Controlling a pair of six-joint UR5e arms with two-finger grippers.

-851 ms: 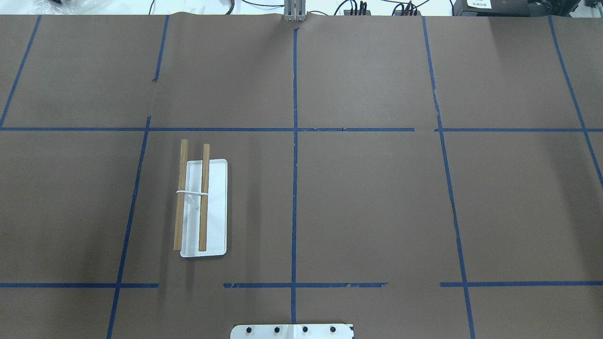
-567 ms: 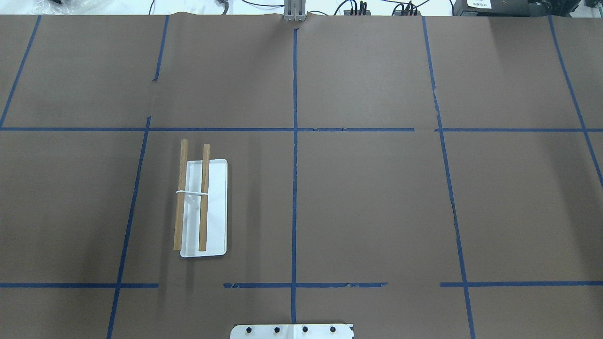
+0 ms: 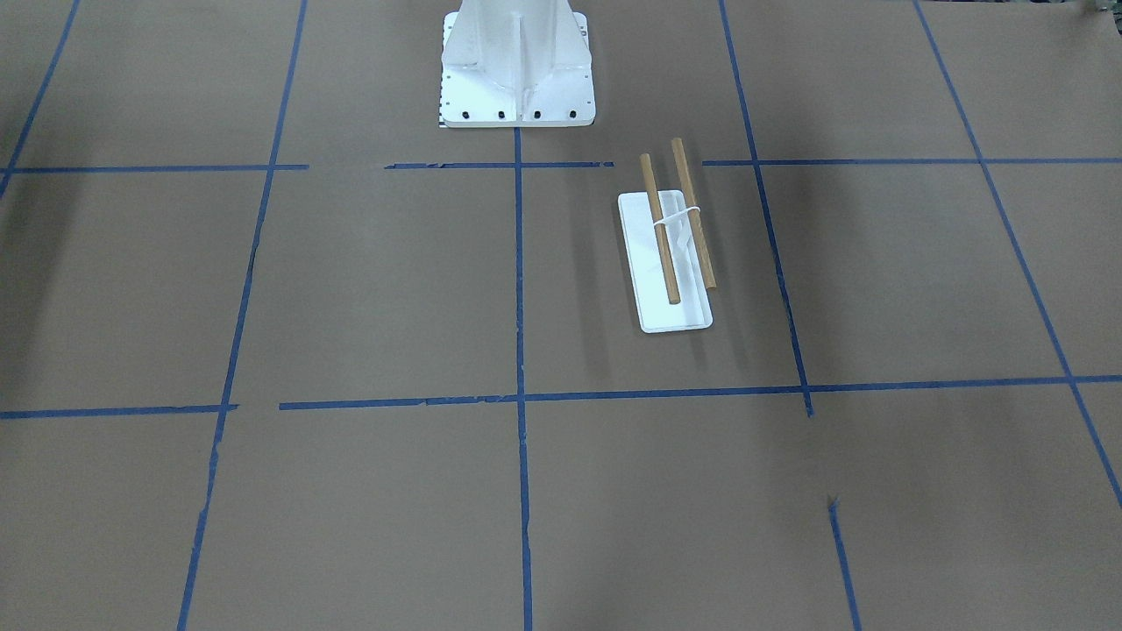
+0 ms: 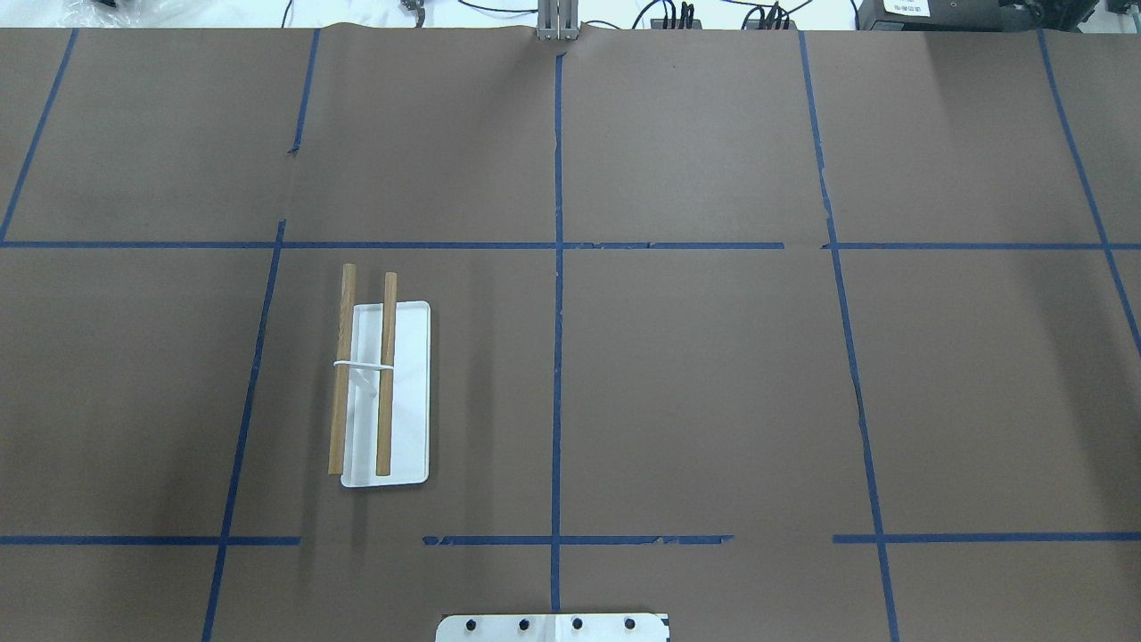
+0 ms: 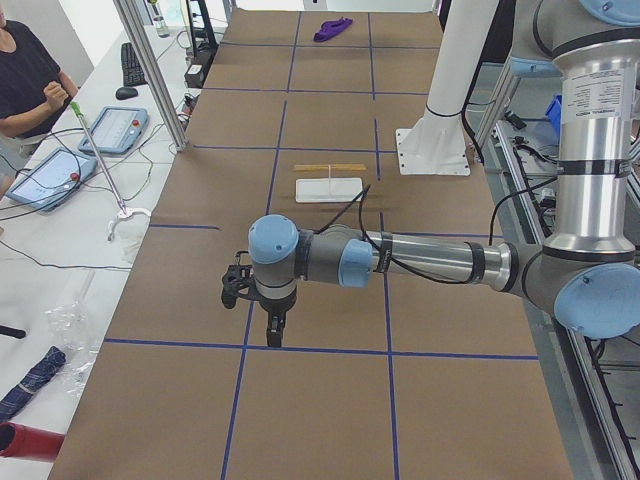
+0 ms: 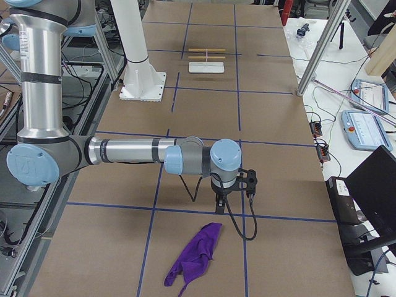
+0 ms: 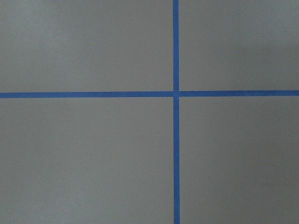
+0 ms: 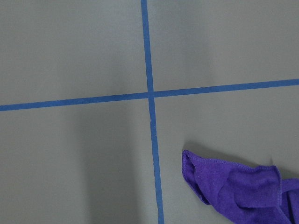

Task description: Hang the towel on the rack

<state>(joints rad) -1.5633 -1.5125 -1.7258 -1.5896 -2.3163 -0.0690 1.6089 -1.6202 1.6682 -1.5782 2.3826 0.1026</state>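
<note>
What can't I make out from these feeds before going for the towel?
Towel: outside the overhead and front-facing views; the right wrist view's edge cuts it off.
Left tool, right tool: seen only in the side views, small and dark.
Rack: its height is unreadable from above, and it is tiny in the side views.

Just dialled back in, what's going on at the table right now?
Nothing is being handled yet. The crumpled purple cloth towel lies loose on the brown paper-covered table at the robot's right end, near the right pincer but apart from it. The small rack of white tray base and two wooden dowels stands with no towel on it. The left pincer hangs over the table's other end. Whether either pincer is open cannot be told here.
</note>
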